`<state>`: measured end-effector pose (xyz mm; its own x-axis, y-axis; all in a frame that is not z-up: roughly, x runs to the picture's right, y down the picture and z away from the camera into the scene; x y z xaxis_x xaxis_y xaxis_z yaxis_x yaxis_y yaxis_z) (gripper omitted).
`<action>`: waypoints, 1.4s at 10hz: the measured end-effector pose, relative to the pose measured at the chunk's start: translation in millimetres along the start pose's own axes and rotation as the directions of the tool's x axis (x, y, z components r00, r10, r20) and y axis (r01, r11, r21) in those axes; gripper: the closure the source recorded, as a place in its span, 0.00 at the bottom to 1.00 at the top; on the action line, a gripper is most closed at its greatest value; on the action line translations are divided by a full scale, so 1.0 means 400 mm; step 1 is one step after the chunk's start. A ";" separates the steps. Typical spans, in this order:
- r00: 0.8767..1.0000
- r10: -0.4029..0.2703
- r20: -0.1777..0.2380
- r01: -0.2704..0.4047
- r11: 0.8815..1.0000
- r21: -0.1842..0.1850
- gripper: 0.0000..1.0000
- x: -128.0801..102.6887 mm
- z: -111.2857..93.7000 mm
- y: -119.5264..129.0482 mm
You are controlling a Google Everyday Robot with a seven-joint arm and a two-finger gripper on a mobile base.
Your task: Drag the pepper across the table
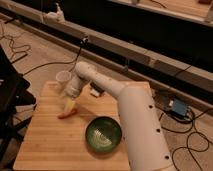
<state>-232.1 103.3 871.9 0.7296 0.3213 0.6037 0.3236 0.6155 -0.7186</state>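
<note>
The pepper (66,114), small, slim and orange-red, lies on the left part of the light-wood table (50,145). My gripper (70,104) hangs from the white arm (125,100) that reaches in from the right. It sits right above the pepper's right end, touching it or nearly so. I cannot tell whether it holds the pepper.
A green bowl (103,133) stands in the table's front middle, right of the pepper. A white cup (63,77) stands at the back left edge and a black-and-white block (95,92) at the back, behind the arm. A dark bench (150,55) and floor cables (20,50) lie beyond.
</note>
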 end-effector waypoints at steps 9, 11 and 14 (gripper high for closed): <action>0.983 0.167 0.075 -0.168 0.986 0.017 0.79 0.129 0.062 0.027; 0.982 0.172 0.071 -0.174 0.985 0.018 0.97 0.139 0.056 0.039; 0.983 0.175 0.054 -0.176 0.984 0.020 1.00 0.154 0.049 0.062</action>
<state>-190.8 152.5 898.1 0.7413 0.4626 0.4863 0.1774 0.5637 -0.8067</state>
